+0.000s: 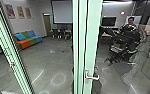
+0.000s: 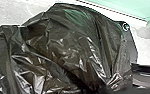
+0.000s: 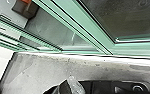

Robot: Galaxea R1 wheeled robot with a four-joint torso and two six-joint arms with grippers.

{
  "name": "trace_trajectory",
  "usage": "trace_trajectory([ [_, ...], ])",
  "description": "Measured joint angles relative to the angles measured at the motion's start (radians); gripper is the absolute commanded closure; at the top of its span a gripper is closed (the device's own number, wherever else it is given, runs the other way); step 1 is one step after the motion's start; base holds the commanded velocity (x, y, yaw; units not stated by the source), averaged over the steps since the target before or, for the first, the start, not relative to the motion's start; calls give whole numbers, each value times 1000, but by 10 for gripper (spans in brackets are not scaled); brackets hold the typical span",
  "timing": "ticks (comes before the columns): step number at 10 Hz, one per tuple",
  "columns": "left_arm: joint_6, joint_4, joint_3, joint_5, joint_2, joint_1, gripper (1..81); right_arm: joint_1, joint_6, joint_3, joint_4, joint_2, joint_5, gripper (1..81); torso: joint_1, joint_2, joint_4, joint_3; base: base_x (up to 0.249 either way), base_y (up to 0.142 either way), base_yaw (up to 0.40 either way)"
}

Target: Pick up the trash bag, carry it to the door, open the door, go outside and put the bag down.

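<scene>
Left gripper and right gripper alike: whether they are spread, pressed together or pinching something, I cannot tell. Biggest by far is the glass front with its pale green door frame [image 1: 93, 32], upright and close before the robot in the head view; whether the door is ajar or shut is not plain to me. Its foot meets a pale sill [image 3: 86, 57], with grey floor [image 3: 41, 68] on the near side. Beyond the frames a sofa [image 1: 29, 39] in orange, green and blue lies along the wall, probably set there to leave the middle of the room free for passing. A person [image 1: 131, 25] is well apart from it, near dark equipment, likely placed to watch the robot. Next comes the trash bag [image 2: 63, 47], dark, thin and creased, close before the left wrist camera, its folds drawing together towards one spot; I judge it is kept on the left side so the right arm has room at the door. Smallest is the lever handle [image 1: 92, 77], mounted on the green upright, where a push or pull should swing the door most easily.
</scene>
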Motion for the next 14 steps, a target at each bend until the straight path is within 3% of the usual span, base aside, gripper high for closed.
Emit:
trace_trajectory([
  [9,-5,-6,-1,-1,5,0,811,392,1,43,126,-2,-239,10,0,0,0,-1,0,0,0],
  [14,-19,-6,-1,-1,5,0,811,571,89,26,149,49,-357,10,1,0,0,-1,0,0,0],
])
